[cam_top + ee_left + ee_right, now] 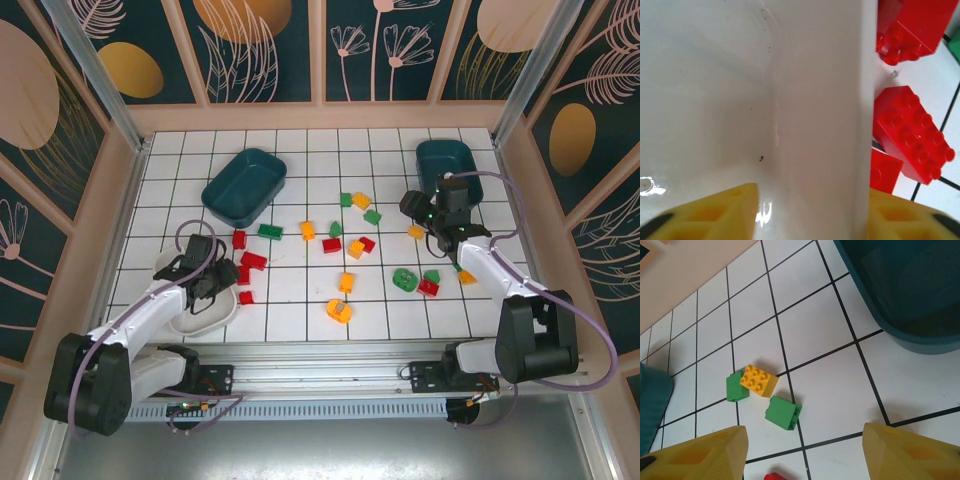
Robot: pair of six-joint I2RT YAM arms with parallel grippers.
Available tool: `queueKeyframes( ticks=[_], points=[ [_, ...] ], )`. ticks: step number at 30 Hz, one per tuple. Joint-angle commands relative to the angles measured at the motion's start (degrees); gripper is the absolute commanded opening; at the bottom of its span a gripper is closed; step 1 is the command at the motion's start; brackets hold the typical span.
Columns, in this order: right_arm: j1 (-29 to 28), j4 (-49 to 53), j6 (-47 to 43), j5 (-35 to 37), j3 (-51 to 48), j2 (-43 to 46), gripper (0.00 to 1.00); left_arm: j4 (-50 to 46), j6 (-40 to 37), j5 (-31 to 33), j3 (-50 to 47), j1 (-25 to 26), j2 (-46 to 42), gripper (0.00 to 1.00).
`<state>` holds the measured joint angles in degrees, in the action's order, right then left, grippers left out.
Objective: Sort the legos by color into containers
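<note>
My left gripper (217, 279) (812, 210) is open and straddles the wall of the white container (200, 318) (820, 100), one finger inside and one outside. Red legos (253, 261) (912, 135) lie just beyond that wall. Legos in red, green and yellow-orange are scattered across the middle tiles, among them an orange ring (339, 311) and a rounded green piece (405, 280). My right gripper (425, 213) (805, 450) hangs open over bare tile. Ahead of it lie a yellow brick (759, 381) and two green bricks (783, 413) (736, 387). Its nearest container is the right teal one (443, 160) (900, 295).
The second teal container (245, 186) sits tilted at the back left. Wooden walls and metal posts ring the tiled table. A yellow brick (416, 232) lies close under my right arm. Green, red and yellow bricks (430, 284) cluster by the right forearm.
</note>
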<state>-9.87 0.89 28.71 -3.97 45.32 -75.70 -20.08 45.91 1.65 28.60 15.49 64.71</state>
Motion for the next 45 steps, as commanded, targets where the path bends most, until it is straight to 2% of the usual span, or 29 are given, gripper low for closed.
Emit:
queueKeyframes(
  ticks=[1,5,8,13,17,20,23,26,29,36,40,45],
  points=[
    [-0.21,1.01,0.12,0.54,0.90,1.69,0.62,-0.29,-2.61,2.63,2.14,0.46,0.94,0.34],
    [-0.19,1.05,0.02,0.54,0.55,2.13,0.61,-3.92,-4.45,5.96,4.28,1.04,1.03,0.11],
    [-0.19,0.74,0.16,0.37,0.37,2.01,0.61,-6.61,-5.26,8.15,6.29,1.45,0.45,0.00],
    [-0.21,0.52,0.47,-0.34,0.38,2.11,0.60,-12.42,-5.47,10.82,12.97,4.58,-0.90,0.00],
    [-0.16,1.01,0.05,0.22,0.73,2.38,0.60,-18.33,-8.13,11.70,26.06,11.66,2.50,0.00],
    [-0.02,1.69,-0.23,1.02,0.84,2.70,0.60,-20.06,-12.20,6.99,37.33,16.95,10.57,0.00],
    [0.49,2.26,-0.23,1.80,0.66,3.26,0.60,-17.61,-15.37,0.22,45.40,21.40,19.59,0.00],
    [1.86,3.84,0.02,2.75,0.59,4.17,0.60,-15.99,-17.15,-2.64,52.57,24.84,29.29,0.00],
    [4.83,4.97,-0.01,1.04,1.08,5.29,0.59,-14.31,-18.30,-6.31,58.37,25.18,38.19,0.00],
    [8.55,6.53,-1.20,-0.58,1.92,7.47,0.59,-18.28,-23.57,-5.74,74.48,24.97,51.82,0.00],
    [8.69,6.35,-0.94,-1.39,1.02,8.00,0.59,-21.23,-24.79,-7.29,82.50,23.42,57.53,0.00],
    [8.65,6.15,-0.94,-1.56,-0.48,8.65,0.59,-22.01,-24.78,-9.71,85.51,19.08,61.31,0.00]
  ],
)
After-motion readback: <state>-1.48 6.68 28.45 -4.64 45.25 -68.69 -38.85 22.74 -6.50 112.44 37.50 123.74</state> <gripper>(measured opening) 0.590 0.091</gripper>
